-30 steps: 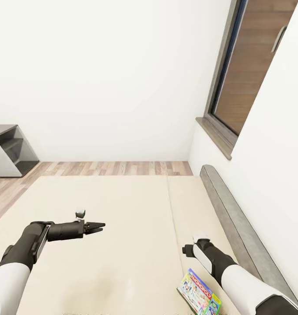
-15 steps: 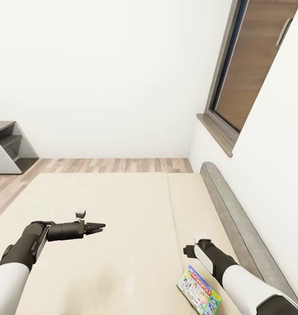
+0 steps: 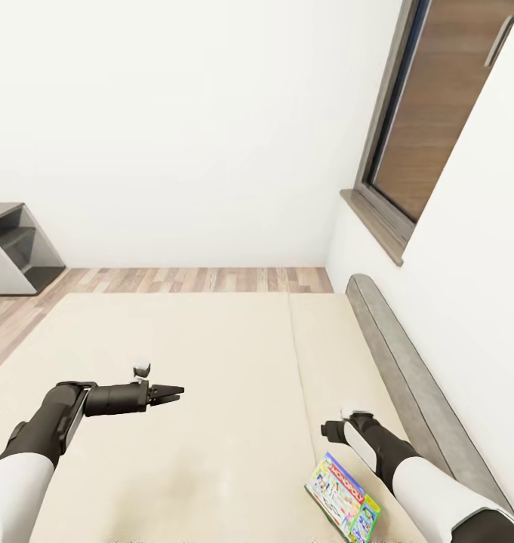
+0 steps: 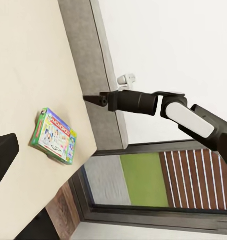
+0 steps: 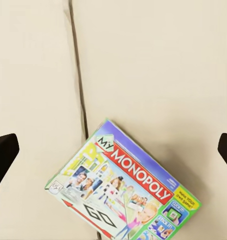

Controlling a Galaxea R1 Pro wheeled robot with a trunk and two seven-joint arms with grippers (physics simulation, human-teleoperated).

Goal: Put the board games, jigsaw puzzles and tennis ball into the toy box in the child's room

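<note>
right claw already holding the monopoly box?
No. In the right wrist view the Monopoly box lies flat on the bed, with the right claw fingers spread wide on either side, touching nothing.

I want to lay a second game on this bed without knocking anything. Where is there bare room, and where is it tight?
The broad cream bed surface is bare between the left gripper and the wooden floor strip. Bare too: the narrower panel right of the seam, along the grey headboard. It is tight near the bottom, where the Monopoly box lies beside the right arm.
</note>
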